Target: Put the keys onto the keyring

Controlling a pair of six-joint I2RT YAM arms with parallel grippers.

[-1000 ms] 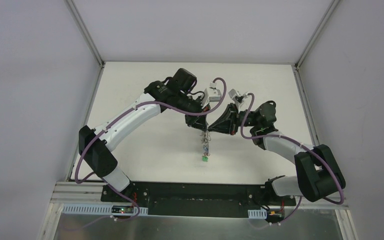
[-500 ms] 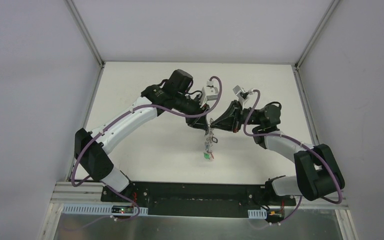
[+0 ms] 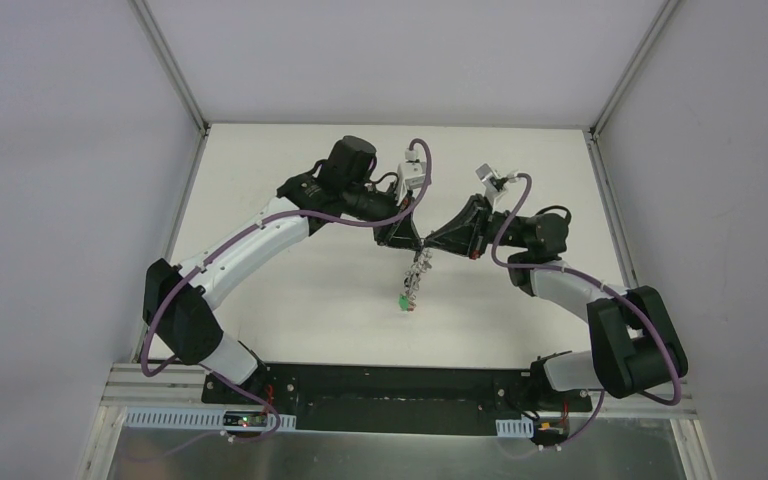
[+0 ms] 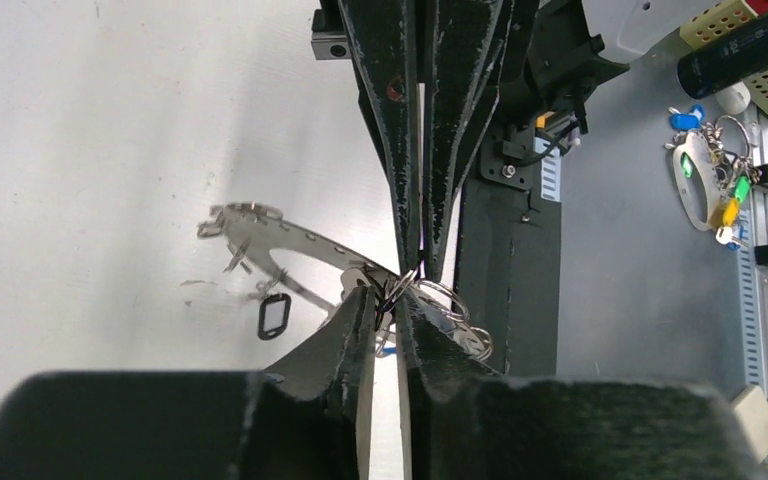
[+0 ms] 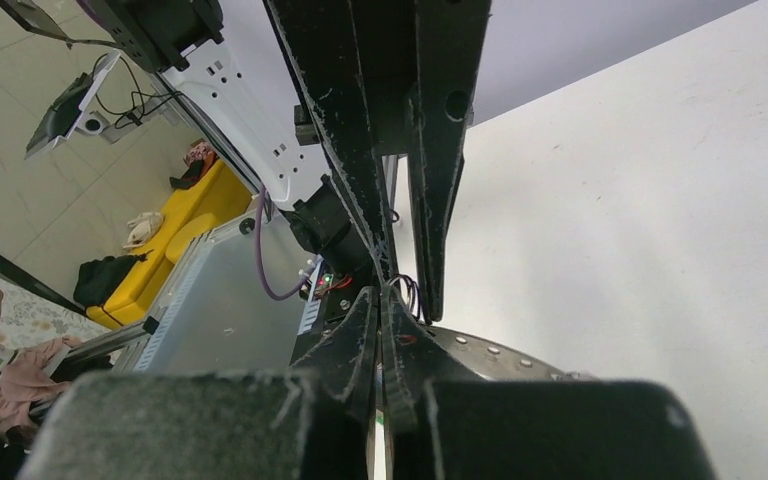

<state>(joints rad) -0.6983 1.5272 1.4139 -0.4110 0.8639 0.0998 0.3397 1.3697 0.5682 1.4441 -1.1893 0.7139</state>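
Left gripper (image 3: 407,238) and right gripper (image 3: 433,240) meet tip to tip above the tabletop (image 3: 290,300) centre, the right one clamped on the keyring (image 3: 418,268), the left one closing on it. Its keys (image 3: 410,288) hang beneath, green tag (image 3: 402,300) lowest.

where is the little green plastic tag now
Top view, mid-table: the green plastic tag ends the silver key bunch trailing nearward from where the left gripper and right gripper meet.

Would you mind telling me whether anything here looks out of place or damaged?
Nothing looks spilled or damaged. The keyring hangs slanted from where the left gripper and right gripper meet tip to tip, its green tag lowest.
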